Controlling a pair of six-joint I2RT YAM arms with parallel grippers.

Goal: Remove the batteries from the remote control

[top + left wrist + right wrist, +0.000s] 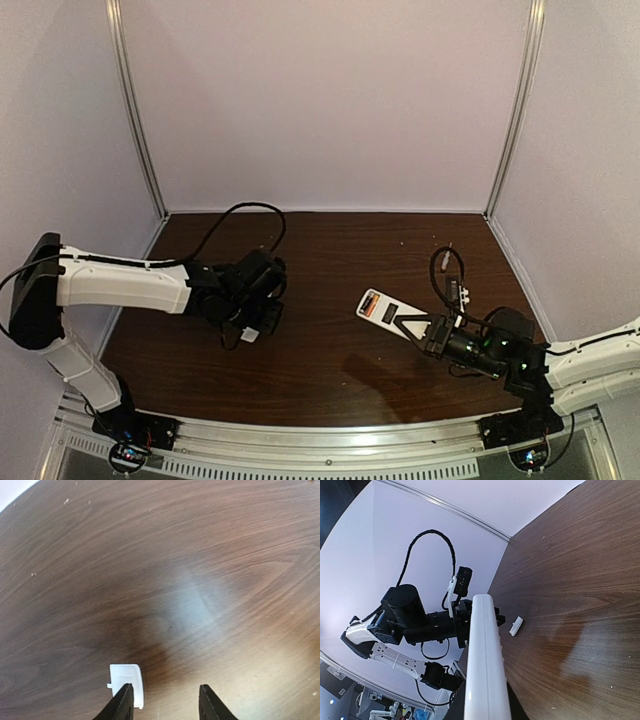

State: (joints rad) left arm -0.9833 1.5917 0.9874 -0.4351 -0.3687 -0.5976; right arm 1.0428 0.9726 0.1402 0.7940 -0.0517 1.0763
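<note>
My right gripper (418,326) is shut on one end of the remote control (383,307), a white flat bar held above the table at right of centre. Its upper face shows a dark patch and an orange-red mark near the free end. In the right wrist view the remote control (485,665) appears edge-on, rising from between the jaws. I cannot make out the batteries as separate things. My left gripper (165,706) hangs open just over the table, nothing between its fingers. A small white cover piece (126,679) lies flat by its left fingertip (122,705).
The cover piece (248,335) lies under the left wrist, left of centre, and shows as a small white sliver (516,626) in the right wrist view. Pale walls with metal corner posts (512,120) close the dark wooden table (330,260) on three sides.
</note>
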